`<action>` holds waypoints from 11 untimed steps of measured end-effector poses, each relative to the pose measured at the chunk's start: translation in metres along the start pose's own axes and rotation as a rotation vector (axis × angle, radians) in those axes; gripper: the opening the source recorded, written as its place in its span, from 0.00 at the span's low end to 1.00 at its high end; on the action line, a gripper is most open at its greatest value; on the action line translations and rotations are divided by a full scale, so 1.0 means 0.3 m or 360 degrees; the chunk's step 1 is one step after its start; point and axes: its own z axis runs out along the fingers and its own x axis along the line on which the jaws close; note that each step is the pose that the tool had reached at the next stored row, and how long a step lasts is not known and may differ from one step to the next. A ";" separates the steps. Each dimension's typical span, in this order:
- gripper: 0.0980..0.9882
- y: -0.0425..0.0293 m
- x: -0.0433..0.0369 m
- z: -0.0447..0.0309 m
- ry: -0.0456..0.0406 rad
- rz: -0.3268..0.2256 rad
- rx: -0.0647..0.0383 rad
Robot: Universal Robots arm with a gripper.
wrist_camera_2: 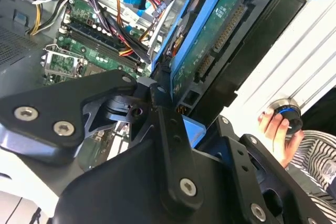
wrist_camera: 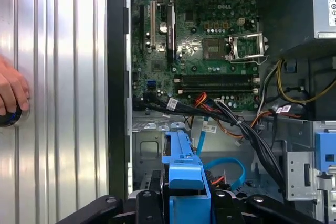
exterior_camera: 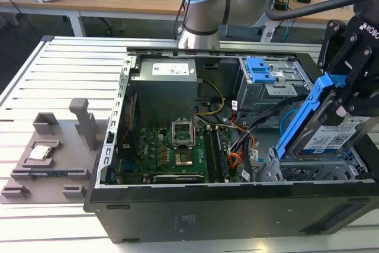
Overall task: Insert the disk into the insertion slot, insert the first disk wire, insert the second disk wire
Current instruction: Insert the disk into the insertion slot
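Observation:
My gripper [exterior_camera: 345,94] is shut on the disk [exterior_camera: 333,136], a grey drive with a white label clipped in a bright blue frame [exterior_camera: 303,115]. The disk hangs tilted, its lower end just above the insertion slot [exterior_camera: 308,172], a silver perforated cage at the front corner of the case on the exterior view's right. In the second wrist view the disk's green circuit side [wrist_camera_2: 210,40] and its connectors face the camera between the black fingers [wrist_camera_2: 163,114]. In the first wrist view the blue frame [wrist_camera: 184,167] points toward the silver slot [wrist_camera: 149,148].
The open computer case [exterior_camera: 177,220] holds a motherboard [exterior_camera: 169,155], a power supply [exterior_camera: 163,84] and a taller grey cage with a blue latch [exterior_camera: 260,70]. Loose wires [wrist_camera: 236,121] and a blue cable [wrist_camera: 231,169] lie beside the slot. A grey fixture [exterior_camera: 53,155] sits on the table. A person's hand [wrist_camera_2: 275,127] holds a knob.

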 end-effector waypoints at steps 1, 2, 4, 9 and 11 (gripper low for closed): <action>0.30 0.000 0.000 0.004 0.0000 0.0000 0.0000; 0.30 -0.001 0.000 0.007 0.0000 0.0000 0.0000; 0.30 -0.002 0.000 0.019 0.0001 0.0000 0.0000; 0.30 -0.002 0.000 0.045 0.0000 0.0000 0.0000; 0.30 -0.003 0.000 0.058 0.0000 0.0000 0.0000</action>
